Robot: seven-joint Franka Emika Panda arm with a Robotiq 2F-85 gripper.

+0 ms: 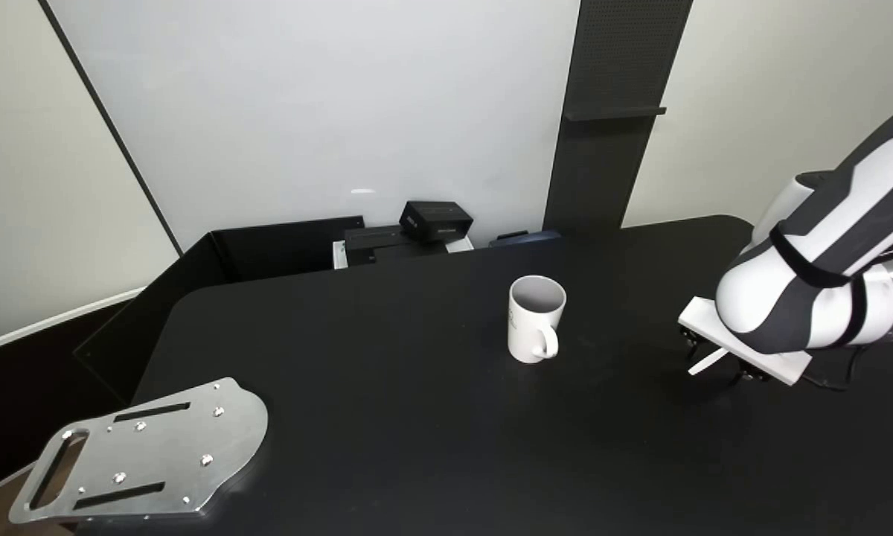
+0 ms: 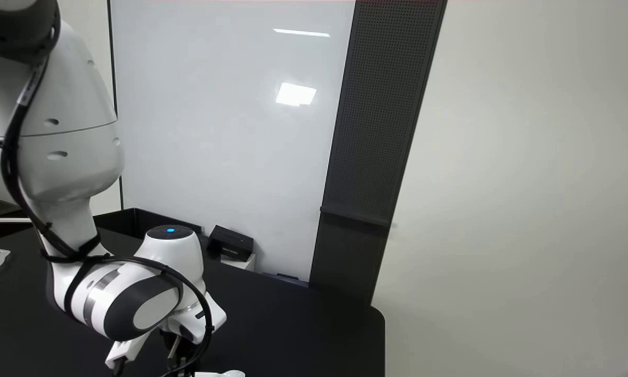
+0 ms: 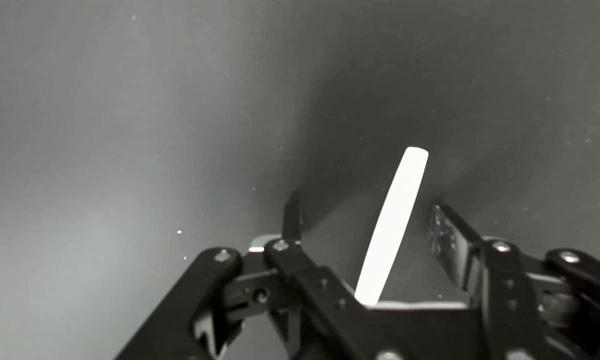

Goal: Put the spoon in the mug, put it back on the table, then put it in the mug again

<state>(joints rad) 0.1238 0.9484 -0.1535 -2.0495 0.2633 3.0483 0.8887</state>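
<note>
My gripper [image 3: 367, 222] is standing spread, the spoon [image 3: 392, 227] lying between its jaws.
I am leaving a gap on both sides of it (it is sitting closer to the jaw on the right of the wrist view), and the spoon is resting on the counter [image 1: 387, 417]. In an exterior view, the mug [image 1: 527, 333] is standing upright, well apart from my gripper. Farther out, a metal plate [image 1: 164, 454] is lying at the counter's edge.

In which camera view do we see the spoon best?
The wrist view: a long stretch of the spoon shows unblocked. The exterior views show less: its handle end in one, and in the other its bowl, cut off at the bottom edge.
</note>
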